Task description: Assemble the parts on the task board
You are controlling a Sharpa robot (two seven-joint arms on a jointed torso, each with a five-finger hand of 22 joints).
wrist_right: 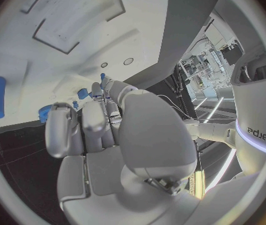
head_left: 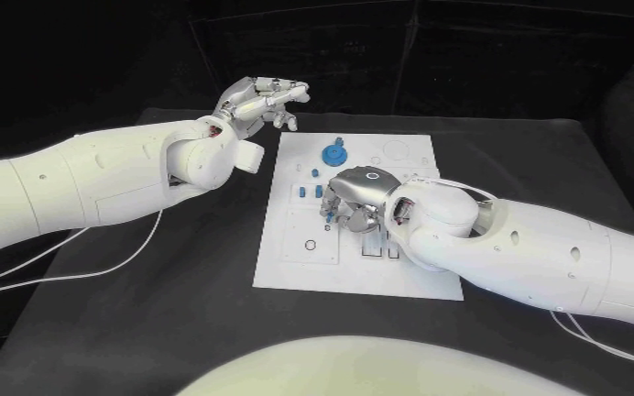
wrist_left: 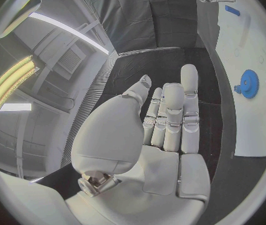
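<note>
right hand [head_left: 355,205] reaching onto task board [head_left: 298,263], small blue part between fingertips | left hand [head_left: 262,101] hanging open | risk: bumping blue gear [head_left: 335,152]

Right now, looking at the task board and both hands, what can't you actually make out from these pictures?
- Head view: what is under the right hand; its own back covers the task board beneath.
- Right wrist view: the fingers partly hide what they touch.
- Head view: the small blue pieces beside that hand are too small to identify.
- Left wrist view: the blue gear is clear, the board's far end is cut off by the rim.
</note>
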